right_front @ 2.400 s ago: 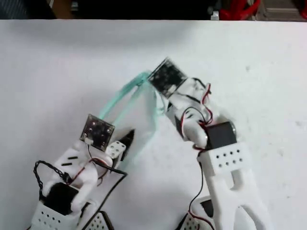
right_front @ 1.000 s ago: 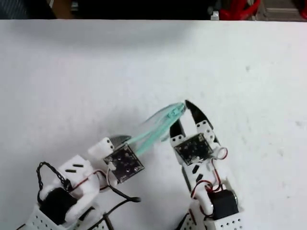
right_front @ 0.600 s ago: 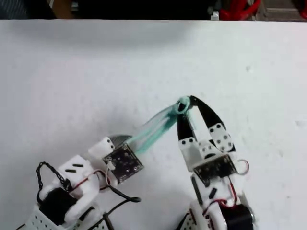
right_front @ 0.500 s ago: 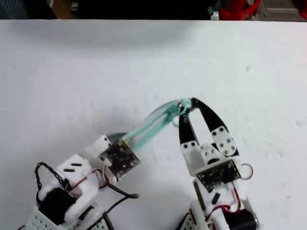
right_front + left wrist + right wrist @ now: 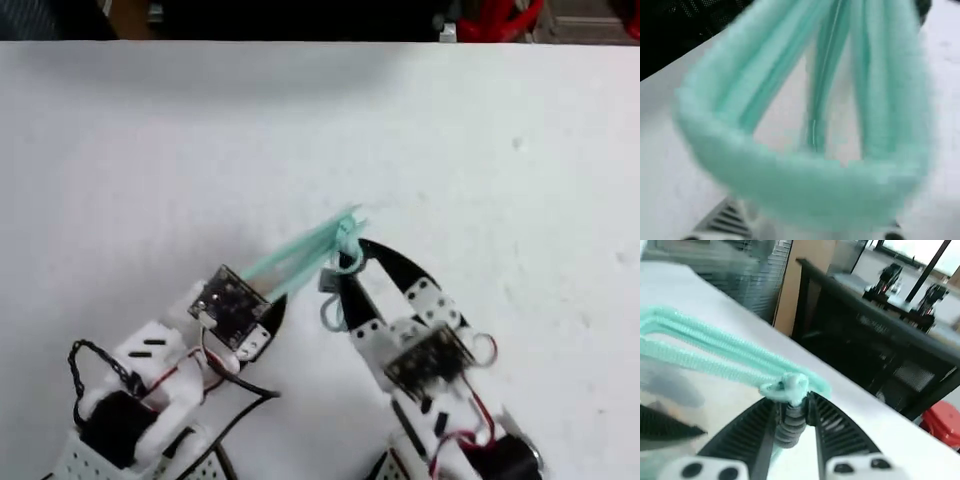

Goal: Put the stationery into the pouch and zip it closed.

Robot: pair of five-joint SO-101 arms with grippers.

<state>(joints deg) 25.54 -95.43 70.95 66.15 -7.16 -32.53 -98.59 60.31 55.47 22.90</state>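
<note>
— What is the surface like?
— A plain white desk (image 5: 150, 150), matte. A dark strip of room runs along the top edge of the high view, with a red object (image 5: 495, 18) at the upper right.

— And the room from the right wrist?
— A black table (image 5: 865, 340) crosses the upper right, carrying small machines too far off to identify. A wooden panel (image 5: 805, 280) stands at top centre, and slatted blinds (image 5: 740, 265) are at the upper left.

— Where is the pouch?
— The pouch (image 5: 295, 258), clear with mint-green edging, lies just below the centre of the high view. It is seen edge-on, stretched between the two arms.

— The fingers?
— The right gripper (image 5: 791, 412) has its fingers pressed together on the pouch's knotted mint end, with a dark ridged piece between them. The left gripper (image 5: 265, 300) sits under its camera board (image 5: 228, 298), and the pouch's other end runs in beneath that. I cannot tell its grip.

— Anything else hard to make out?
— The left wrist view has the mint edging right up close and blurred. Through the pouch's clear side, at the left of the right wrist view, there is a dim grey shape (image 5: 675, 390). I cannot tell what it is. Both arms' bases are cut off by the bottom edge of the high view.
</note>
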